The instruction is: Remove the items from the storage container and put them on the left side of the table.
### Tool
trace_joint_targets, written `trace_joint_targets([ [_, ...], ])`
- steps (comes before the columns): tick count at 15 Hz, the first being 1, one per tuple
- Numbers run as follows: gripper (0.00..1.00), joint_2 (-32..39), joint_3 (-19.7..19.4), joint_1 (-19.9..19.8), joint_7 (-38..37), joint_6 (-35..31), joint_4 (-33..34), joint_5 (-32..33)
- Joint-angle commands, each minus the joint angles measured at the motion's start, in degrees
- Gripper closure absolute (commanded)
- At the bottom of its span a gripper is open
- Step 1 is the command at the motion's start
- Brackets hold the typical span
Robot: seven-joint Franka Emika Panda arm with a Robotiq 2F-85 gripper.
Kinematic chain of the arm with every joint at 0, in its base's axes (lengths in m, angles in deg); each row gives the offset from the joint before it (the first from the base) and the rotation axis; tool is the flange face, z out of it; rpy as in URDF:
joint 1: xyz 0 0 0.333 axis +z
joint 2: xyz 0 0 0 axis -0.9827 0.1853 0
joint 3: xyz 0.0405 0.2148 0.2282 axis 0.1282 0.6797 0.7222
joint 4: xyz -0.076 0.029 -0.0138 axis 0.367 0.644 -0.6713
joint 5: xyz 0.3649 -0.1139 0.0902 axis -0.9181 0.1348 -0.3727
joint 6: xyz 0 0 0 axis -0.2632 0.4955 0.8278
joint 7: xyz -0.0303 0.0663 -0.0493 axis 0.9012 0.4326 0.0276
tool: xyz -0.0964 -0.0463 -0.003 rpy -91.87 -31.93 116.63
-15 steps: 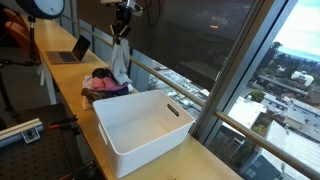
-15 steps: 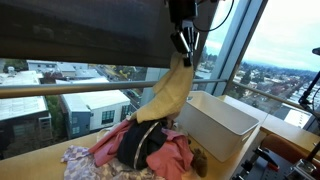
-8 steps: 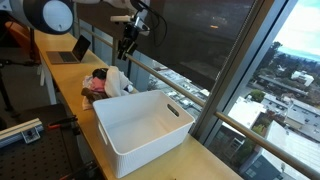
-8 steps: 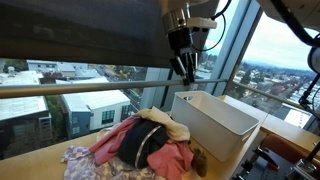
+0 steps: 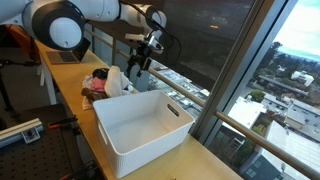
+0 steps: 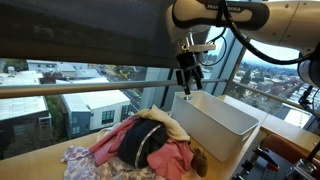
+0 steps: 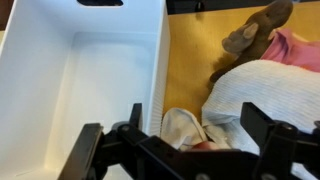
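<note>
The white storage container (image 5: 150, 138) (image 6: 216, 130) stands on the wooden table, and its inside (image 7: 80, 85) shows no items. Beside it lies a pile of clothes (image 5: 105, 86) (image 6: 140, 148): pink and dark pieces with a cream cloth (image 6: 166, 123) (image 7: 268, 95) on top. A brown item (image 7: 250, 35) lies at the pile's edge. My gripper (image 5: 138, 68) (image 6: 188, 82) (image 7: 200, 125) hangs open and holds nothing. It is above the container wall that faces the pile, with a sock-like white piece (image 7: 185, 128) below the jaws.
A laptop (image 5: 70, 50) sits further along the narrow table (image 5: 62, 78). A window with a railing (image 5: 185, 85) runs close along one side. The table's open edge is on the other side, with equipment (image 5: 20, 130) on a black perforated surface.
The gripper opened and let go of the cream cloth, which dropped onto the pile. The arm then swung down and over toward the container.
</note>
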Motion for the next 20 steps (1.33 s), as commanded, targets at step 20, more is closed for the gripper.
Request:
trace_joint_targets([
  [20, 0.00, -0.22, 0.99, -12.15, 5.42, -3.17, -0.43, -5.29],
])
